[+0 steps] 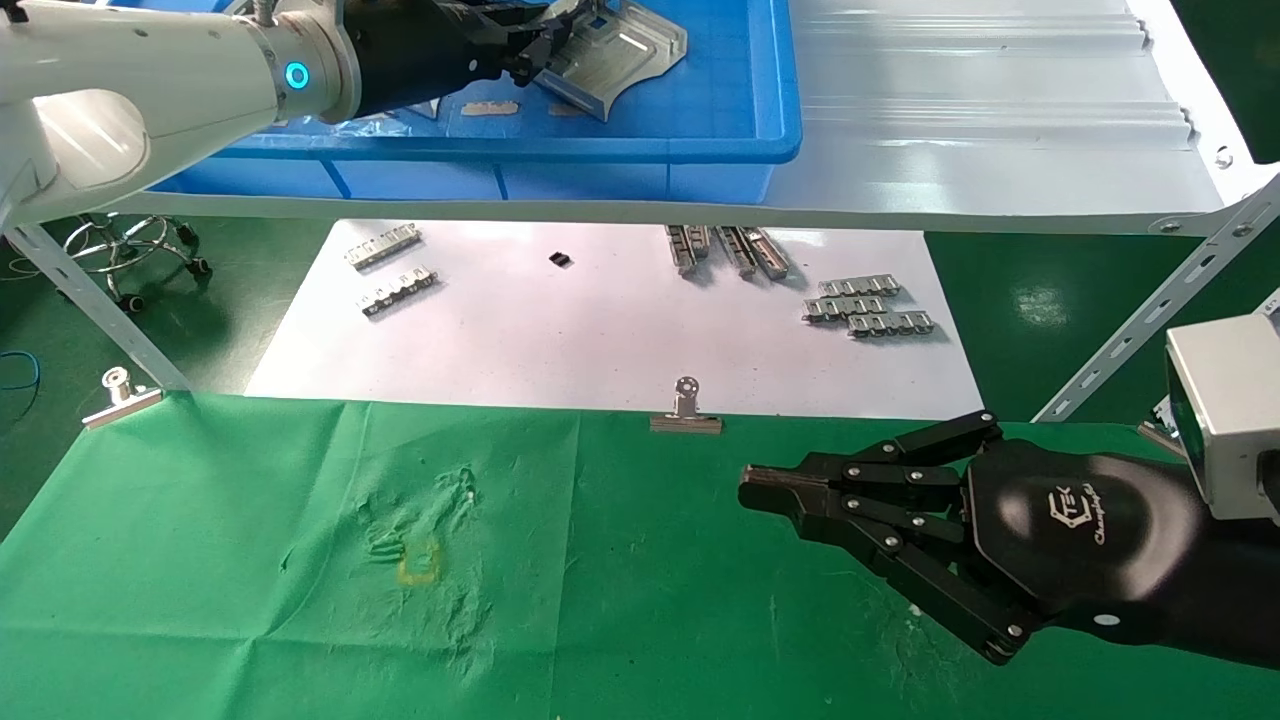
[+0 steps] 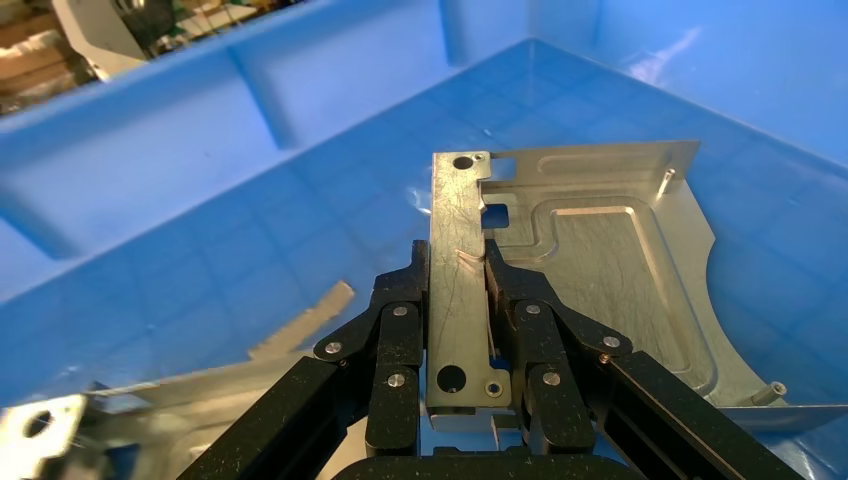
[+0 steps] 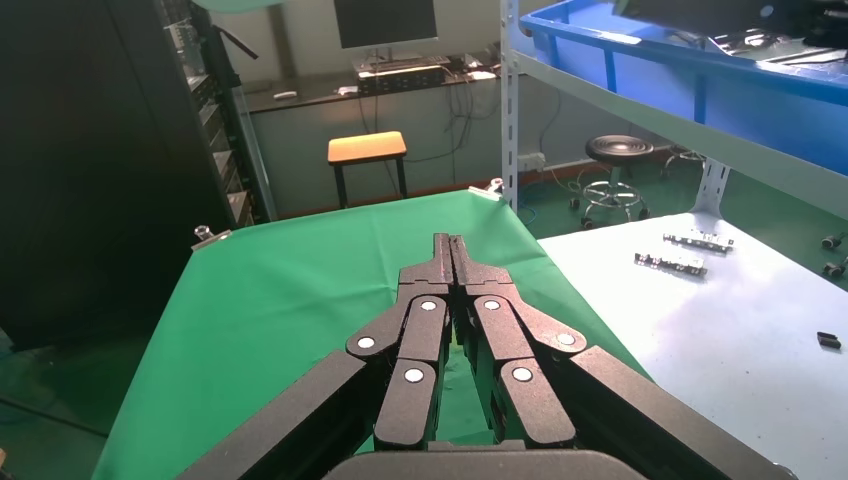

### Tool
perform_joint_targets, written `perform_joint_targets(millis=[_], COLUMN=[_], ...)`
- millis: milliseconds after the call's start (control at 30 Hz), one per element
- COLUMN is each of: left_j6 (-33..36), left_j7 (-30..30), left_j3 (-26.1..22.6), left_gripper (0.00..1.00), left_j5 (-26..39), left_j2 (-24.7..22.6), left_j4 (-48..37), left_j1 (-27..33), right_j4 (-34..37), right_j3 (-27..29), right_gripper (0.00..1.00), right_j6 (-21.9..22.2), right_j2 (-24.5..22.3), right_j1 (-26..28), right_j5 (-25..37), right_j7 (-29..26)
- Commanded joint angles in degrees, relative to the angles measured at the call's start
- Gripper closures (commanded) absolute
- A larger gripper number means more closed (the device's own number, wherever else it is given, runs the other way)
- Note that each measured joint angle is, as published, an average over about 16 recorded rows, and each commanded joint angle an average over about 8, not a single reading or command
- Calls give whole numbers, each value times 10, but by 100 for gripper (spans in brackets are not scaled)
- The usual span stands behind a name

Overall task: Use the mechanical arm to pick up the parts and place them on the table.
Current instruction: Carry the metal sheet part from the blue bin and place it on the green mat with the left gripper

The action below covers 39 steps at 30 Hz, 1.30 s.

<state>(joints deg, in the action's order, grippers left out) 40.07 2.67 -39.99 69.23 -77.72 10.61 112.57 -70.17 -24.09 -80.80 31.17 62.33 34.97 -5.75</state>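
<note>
My left arm reaches into the blue bin (image 1: pixel 700 140) on the shelf. The left gripper (image 1: pixel 540 50) is shut on the raised rim of a shiny silver stamped plate (image 1: pixel 620 55). In the left wrist view the black fingers (image 2: pixel 400 320) clamp the plate's upright flange (image 2: pixel 457 290), and its recessed panel (image 2: pixel 610 270) lies over the bin floor. I cannot tell whether the plate is lifted. My right gripper (image 1: pixel 750 488) is shut and empty, hovering over the green cloth table (image 1: pixel 250 600) at the right; it shows in the right wrist view (image 3: pixel 452 245).
Another metal piece (image 2: pixel 200 390) lies in the bin beside the gripper. Small toothed strips (image 1: pixel 868 306) and a black bit (image 1: pixel 560 259) lie on the white sheet (image 1: pixel 600 340). Binder clips (image 1: pixel 686 410) pin the cloth edge. A yellow mark (image 1: pixel 420 560) is on the cloth.
</note>
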Motion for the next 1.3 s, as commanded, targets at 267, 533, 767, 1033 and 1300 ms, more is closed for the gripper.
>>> perform_joint_targets(millis=[267, 533, 767, 1033, 1300], left_j6=[26, 187, 353, 486, 517], left_j7=[-17, -67, -120, -176, -210], left_j3=[11, 39, 52, 58, 44], left_gripper=[100, 100, 100, 100, 100], left_j5=[-36, -83, -108, -124, -152], left_j2=[17, 91, 163, 227, 290], left_j4=[-8, -2, 5, 3, 78], left_j1=[21, 33, 22, 11, -33], right_j4=[0, 0, 0, 0, 0], right_j3=[0, 0, 0, 0, 0], right_gripper=[100, 100, 100, 100, 100], right_j6=[0, 0, 0, 0, 0], right_j2=[0, 0, 0, 0, 0], right_j1=[0, 0, 0, 0, 0], right_j5=[0, 0, 0, 0, 0], right_j7=[0, 0, 0, 0, 0])
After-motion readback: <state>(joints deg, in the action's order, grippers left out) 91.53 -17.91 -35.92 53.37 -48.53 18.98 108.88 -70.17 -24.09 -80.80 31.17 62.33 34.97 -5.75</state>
